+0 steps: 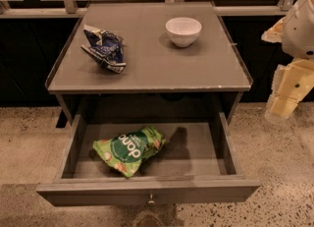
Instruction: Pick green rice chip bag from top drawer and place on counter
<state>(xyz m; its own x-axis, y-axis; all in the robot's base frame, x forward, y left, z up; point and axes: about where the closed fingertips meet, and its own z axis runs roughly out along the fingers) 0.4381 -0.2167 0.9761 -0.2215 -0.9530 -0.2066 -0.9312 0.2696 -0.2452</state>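
The green rice chip bag (128, 150) lies flat in the open top drawer (147, 190), left of its middle, with the dark green round patch facing up. The drawer is pulled out toward me and its small round knob (151, 201) is at the front. The counter (157, 66) is the grey top above it. My gripper (280, 109) hangs at the far right of the view, beside the cabinet's right side, above the floor and well away from the bag. It holds nothing that I can see.
A blue and white wrinkly snack bag (104, 49) lies on the counter's left part. A white bowl (183, 30) stands at the back right. A rail and glass panels run behind the cabinet. Speckled floor lies on both sides.
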